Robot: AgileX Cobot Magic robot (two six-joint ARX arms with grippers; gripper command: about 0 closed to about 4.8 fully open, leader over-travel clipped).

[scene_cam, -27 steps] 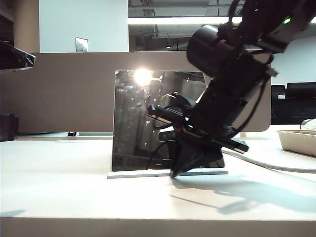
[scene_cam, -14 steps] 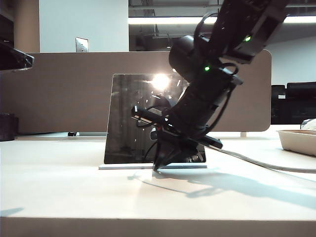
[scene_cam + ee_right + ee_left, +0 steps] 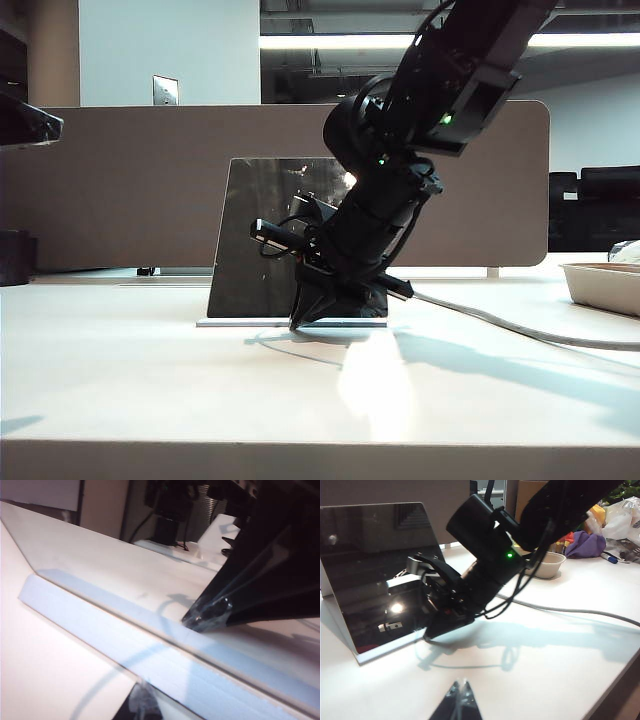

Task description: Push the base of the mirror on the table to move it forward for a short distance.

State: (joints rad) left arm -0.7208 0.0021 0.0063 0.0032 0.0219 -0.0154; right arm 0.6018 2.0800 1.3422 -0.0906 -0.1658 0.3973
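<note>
The mirror (image 3: 255, 240), a dark glossy panel, stands on its thin white base (image 3: 232, 322) in the middle of the table (image 3: 150, 390). My right gripper (image 3: 297, 326) is shut, its tip down on the table and pressed against the base's front edge. In the right wrist view the shut fingertips (image 3: 142, 692) touch the pale slab (image 3: 100, 625). The left wrist view shows the mirror (image 3: 375, 565), its base (image 3: 385, 652) and the right arm (image 3: 485, 560) from the side. My left gripper (image 3: 463, 685) is shut and empty, hovering over bare table, apart from the mirror.
A beige partition board (image 3: 120, 180) stands behind the mirror. A white tray (image 3: 605, 285) sits at the right edge, and a grey cable (image 3: 500, 325) trails across the table. A bowl (image 3: 547, 565) and bags (image 3: 585, 545) lie beyond the right arm. A dark cup (image 3: 12, 255) stands far left.
The mirror and its base have slid away from the exterior camera and leftward, looking smaller. My right gripper stayed against the base and moved with it.
</note>
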